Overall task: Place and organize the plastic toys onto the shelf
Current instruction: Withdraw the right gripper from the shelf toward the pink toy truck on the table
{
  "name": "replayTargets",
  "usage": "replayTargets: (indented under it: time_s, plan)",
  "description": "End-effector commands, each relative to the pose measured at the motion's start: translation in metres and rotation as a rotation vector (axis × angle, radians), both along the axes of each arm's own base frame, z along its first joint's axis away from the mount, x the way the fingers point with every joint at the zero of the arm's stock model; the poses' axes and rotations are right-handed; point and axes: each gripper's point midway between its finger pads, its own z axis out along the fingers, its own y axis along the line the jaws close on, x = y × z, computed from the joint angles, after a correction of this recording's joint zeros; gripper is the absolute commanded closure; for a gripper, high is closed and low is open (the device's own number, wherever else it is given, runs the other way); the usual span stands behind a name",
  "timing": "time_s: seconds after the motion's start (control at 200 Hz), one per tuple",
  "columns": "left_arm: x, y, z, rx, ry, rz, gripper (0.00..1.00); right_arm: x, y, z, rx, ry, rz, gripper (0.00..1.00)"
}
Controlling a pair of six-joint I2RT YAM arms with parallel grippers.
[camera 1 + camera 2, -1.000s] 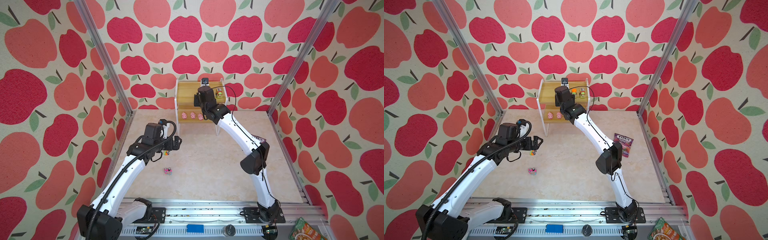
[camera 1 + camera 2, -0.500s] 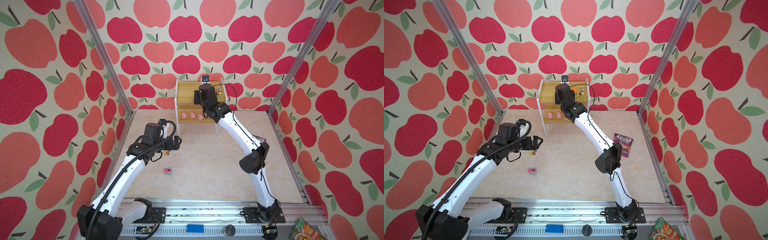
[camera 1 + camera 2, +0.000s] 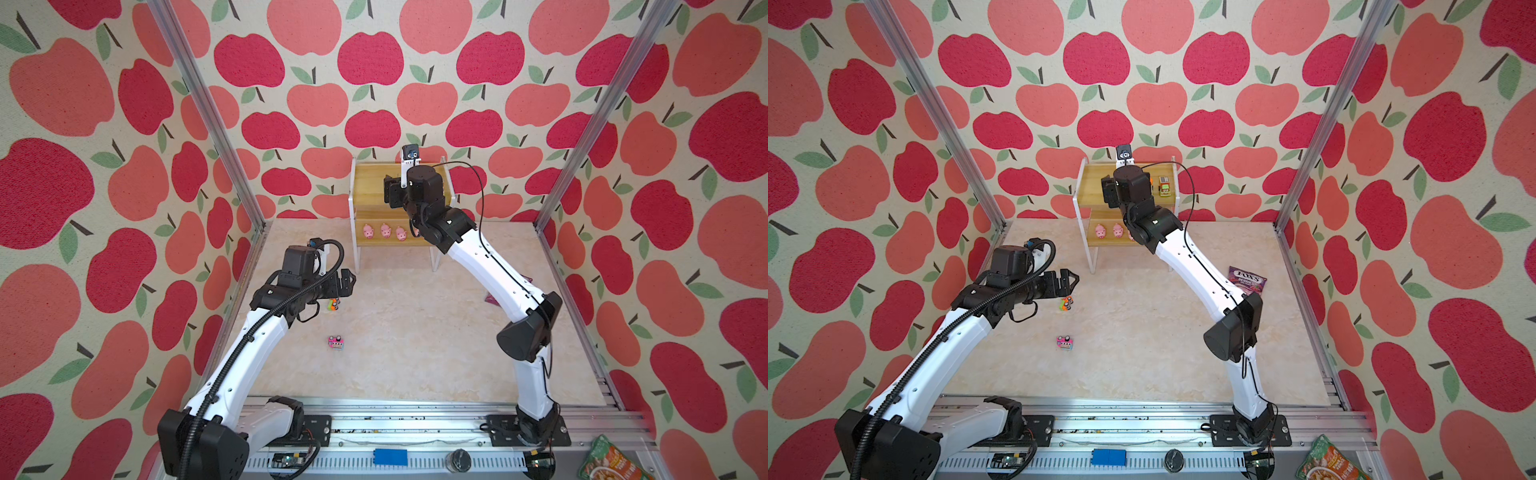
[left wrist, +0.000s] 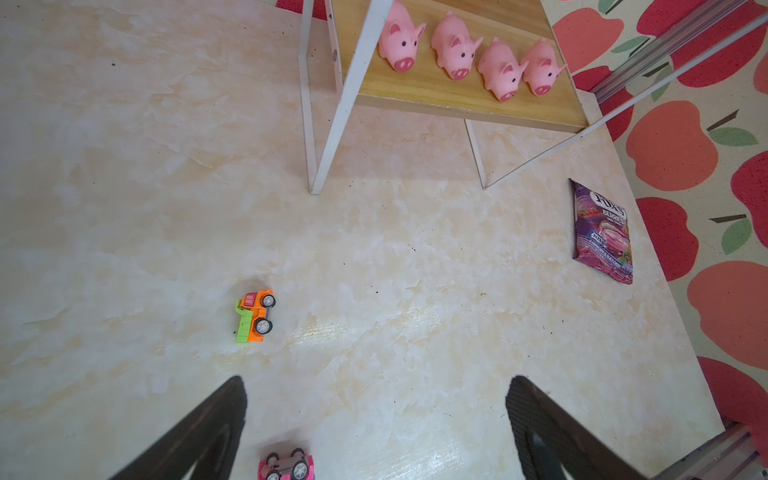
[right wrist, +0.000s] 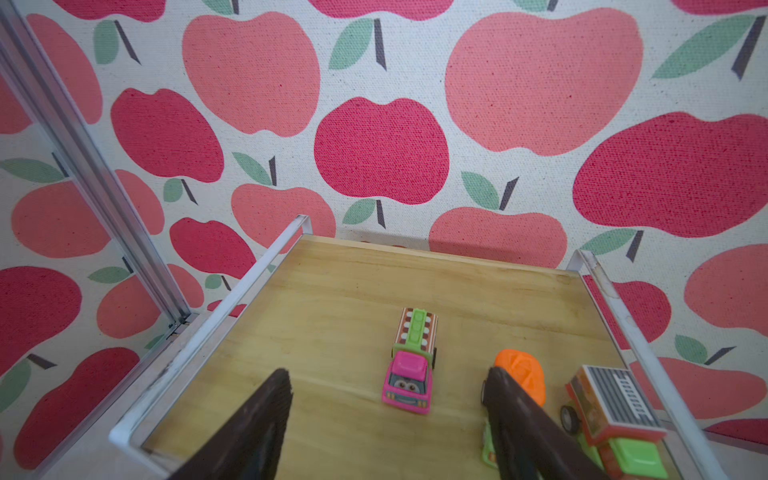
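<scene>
The right gripper [image 5: 386, 376] is shown open and empty over the shelf [image 5: 332, 291]; a pink truck [image 5: 409, 374] is seen standing free near the top board's middle. The left gripper [image 4: 376, 384] is spread wide, empty, above the table [image 4: 124, 166], where an orange truck [image 4: 254, 316] is seen.

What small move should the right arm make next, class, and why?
Probably draw the right gripper straight up and back from the shelf. Its jaws are open, and the pink truck stands on the top board on its wheels, touching neither finger. An orange truck sits close beside one finger, so no sideways swing.
</scene>
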Motion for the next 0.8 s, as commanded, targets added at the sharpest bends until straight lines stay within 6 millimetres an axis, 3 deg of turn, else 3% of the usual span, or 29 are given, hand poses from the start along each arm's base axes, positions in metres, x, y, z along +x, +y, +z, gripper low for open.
replayTargets:
  time_s: [0.0,0.12,0.35,0.395,0.545,0.705,0.795]
  plan:
    - [0.007,0.012,-0.015,-0.003,0.051,0.070,0.00,-0.040,-0.019,0.033,0.046,-0.095,0.043,0.23]
    - [0.012,0.032,-0.035,0.049,0.130,0.174,0.00,-0.077,-0.029,-0.007,0.034,-0.045,0.136,0.23]
    - [0.008,0.058,-0.089,0.199,0.354,0.287,0.02,-0.151,-0.025,-0.138,0.005,0.158,0.372,0.24]
    - [0.006,0.058,-0.095,0.209,0.393,0.288,0.02,-0.167,-0.015,-0.166,-0.002,0.209,0.440,0.25]
    - [-0.009,0.057,-0.114,0.196,0.522,0.304,0.04,-0.213,0.021,-0.232,-0.100,0.254,0.625,0.28]
    - [-0.030,0.051,-0.128,0.109,0.606,0.332,0.04,-0.253,0.066,-0.281,-0.209,0.246,0.850,0.31]
    - [-0.040,0.051,-0.132,0.062,0.636,0.352,0.04,-0.264,0.083,-0.302,-0.229,0.227,0.919,0.32]
